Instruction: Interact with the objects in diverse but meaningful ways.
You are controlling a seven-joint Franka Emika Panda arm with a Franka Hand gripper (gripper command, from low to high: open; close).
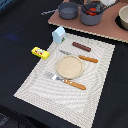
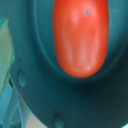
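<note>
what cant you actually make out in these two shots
- End effector: exterior view, cut off by the top edge; open or shut unknown.
- Tomato: wrist view, cropped at the top edge.
- Pot: exterior view, contents blurred.
- Bowl: exterior view, cut by the right edge.

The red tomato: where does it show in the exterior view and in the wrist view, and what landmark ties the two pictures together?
Exterior view: the red tomato sits inside the grey pot on the brown board, near the top edge, partly hidden by the arm.
Wrist view: the tomato is in the upper middle of the picture, seen close from above.
Shared landmark: the pot's dark grey inside around the tomato.
</note>
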